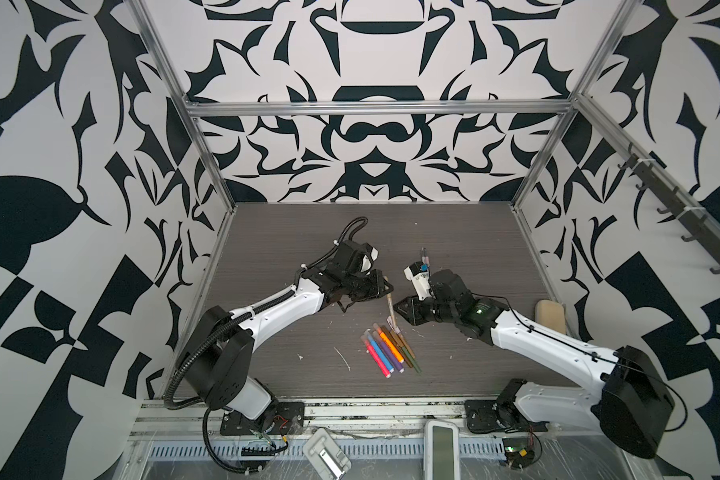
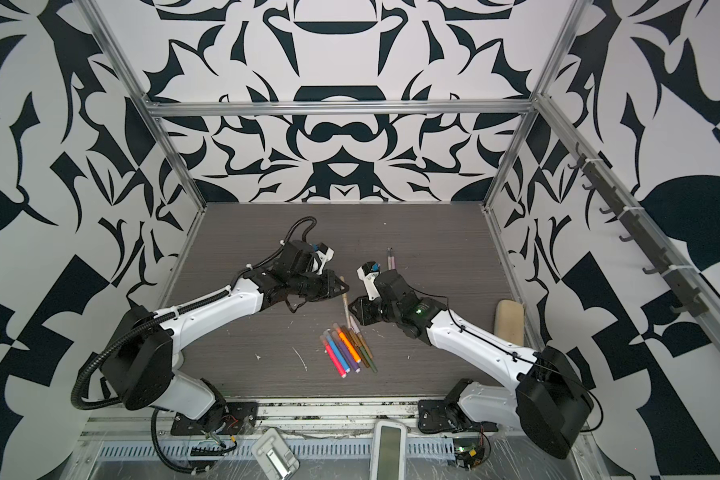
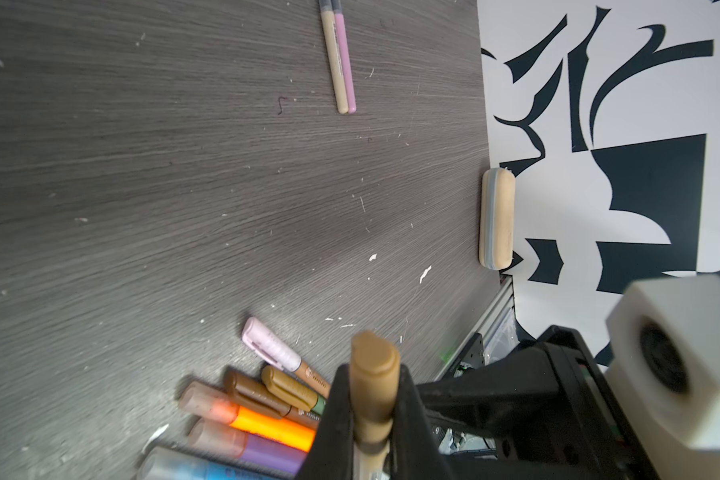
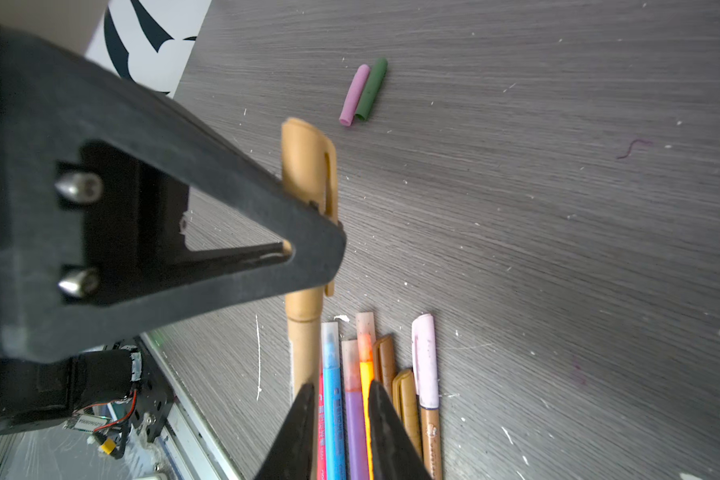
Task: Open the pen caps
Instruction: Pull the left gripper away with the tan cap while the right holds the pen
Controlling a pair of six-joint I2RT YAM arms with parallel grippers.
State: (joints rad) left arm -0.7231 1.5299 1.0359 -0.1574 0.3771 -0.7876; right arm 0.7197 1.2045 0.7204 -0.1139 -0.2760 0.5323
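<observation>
Quick rundown: the left gripper [image 3: 374, 386] is clamped tight on the tan cap [image 4: 308, 166] of a tan pen [image 1: 390, 306], and that cap is still seated on the barrel. The pen is held up above the dark wood-grain table [image 1: 287, 249], about mid-table between the two arms, with the cap end pointing toward the back wall.

The right gripper [image 1: 396, 309] sits right at the barrel, further down the pen. In the right wrist view its jaws are a little apart and the barrel runs along one finger [image 4: 300, 432]. I honestly can't tell if it's touching the pen.

Just in front of the grippers there's a row of pens [image 1: 387, 351], all capped and lying side by side: pink, blue, purple, orange, then brown and olive ones. A lilac-capped pen [image 3: 271, 343] sits on the right-arm side of the row.

Two caps are already off. A pink cap [image 4: 355, 94] and a green cap [image 4: 373, 89] lie touching each other on the table, well apart from the row. Further back, two thin pens [image 3: 339, 62], one beige and one pink, also lie touching.
</observation>
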